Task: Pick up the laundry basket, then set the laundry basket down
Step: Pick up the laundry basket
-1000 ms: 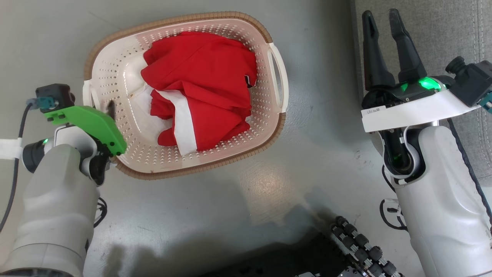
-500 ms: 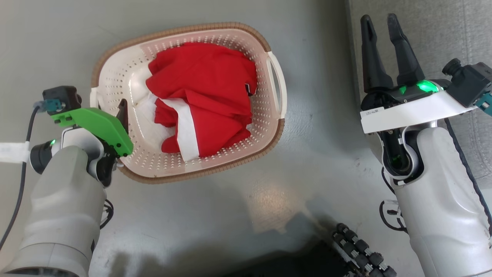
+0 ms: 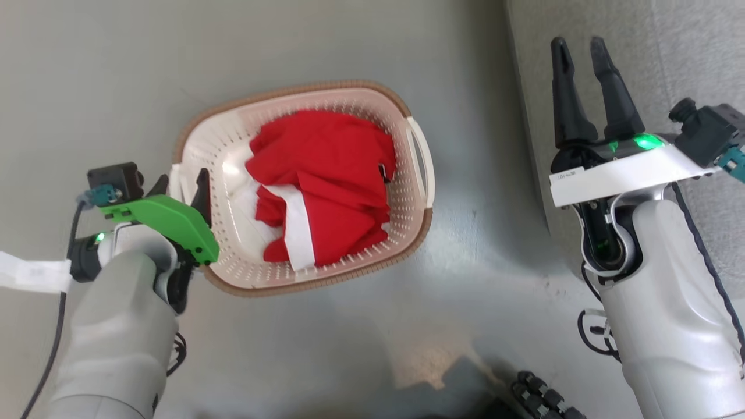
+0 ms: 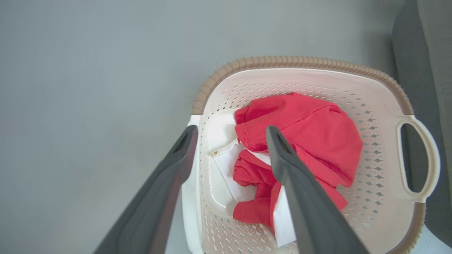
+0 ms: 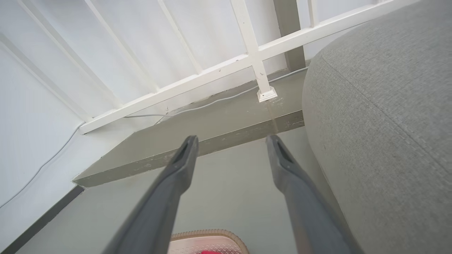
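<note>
Cream laundry basket [image 3: 291, 93]: side wall between spread fingers [image 4: 169, 176] of left end effector [image 3: 182, 179], not clamped.

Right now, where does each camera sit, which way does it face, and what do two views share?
Head view: on the head, looking down at the floor; shows the left gripper and right gripper.
Left wrist view: on the left wrist, looking down along its fingers into the laundry basket.
Right wrist view: on the right wrist, facing a white railing and the grey sofa, past its fingers.
Shared: head and left wrist views both show the red cloth.
</note>
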### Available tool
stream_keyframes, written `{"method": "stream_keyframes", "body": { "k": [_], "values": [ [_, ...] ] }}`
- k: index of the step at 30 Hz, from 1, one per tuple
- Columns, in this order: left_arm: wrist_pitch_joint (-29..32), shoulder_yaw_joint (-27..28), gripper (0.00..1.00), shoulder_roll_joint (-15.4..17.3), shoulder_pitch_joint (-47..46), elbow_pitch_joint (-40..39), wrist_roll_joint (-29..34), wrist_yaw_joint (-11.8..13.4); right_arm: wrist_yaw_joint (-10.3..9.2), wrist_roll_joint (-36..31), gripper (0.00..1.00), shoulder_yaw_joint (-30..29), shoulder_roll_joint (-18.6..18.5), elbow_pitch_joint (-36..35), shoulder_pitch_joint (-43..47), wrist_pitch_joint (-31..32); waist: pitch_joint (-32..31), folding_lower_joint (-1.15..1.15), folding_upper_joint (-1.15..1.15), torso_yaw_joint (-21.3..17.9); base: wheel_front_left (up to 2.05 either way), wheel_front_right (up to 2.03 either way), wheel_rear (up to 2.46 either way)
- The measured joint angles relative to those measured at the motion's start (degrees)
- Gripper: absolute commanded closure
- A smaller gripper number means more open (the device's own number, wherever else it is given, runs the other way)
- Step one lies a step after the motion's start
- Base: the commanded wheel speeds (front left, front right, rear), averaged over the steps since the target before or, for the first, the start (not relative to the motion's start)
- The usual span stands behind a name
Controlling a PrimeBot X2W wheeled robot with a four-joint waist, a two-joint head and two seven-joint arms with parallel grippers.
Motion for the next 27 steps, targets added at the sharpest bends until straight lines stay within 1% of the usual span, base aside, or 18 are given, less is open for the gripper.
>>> {"method": "stream_keyframes", "body": {
  "k": [7,11,20,23,27],
  "values": [
    [-2.19,-1.56,0.0,-0.78,3.26,-2.78,-2.35,0.0,0.0,-1.02,0.0,-0.49,0.0,1.22,2.36,0.0,-5.23,0.0,0.0,1.05,0.0,0.0,0.0],
    [-3.18,-3.22,0.0,-1.45,4.83,-4.86,-2.42,0.0,0.0,-1.04,0.0,-0.8,-0.01,2.0,4.0,0.0,-8.37,0.0,0.0,1.84,0.0,0.0,0.0],
    [-3.78,-5.7,0.0,-1.42,9.11,-10.09,-2.42,0.0,0.0,-1.76,0.0,-1.49,-0.64,2.93,7.85,0.0,-15.56,0.0,0.0,3.81,0.0,0.0,0.0],
    [-3.85,-5.64,0.0,-1.16,10.95,-12.33,-2.38,0.0,0.0,-2.25,0.0,-1.62,-0.86,3.2,9.34,0.0,-18.0,0.0,0.0,4.42,0.0,0.0,0.0],
    [-3.85,-3.07,0.0,0.52,12.59,-17.94,-1.79,0.0,0.0,-3.48,0.0,-2.03,-1.41,3.33,11.44,0.0,-21.26,0.0,0.0,5.17,0.0,0.0,0.0]
  ]
}}
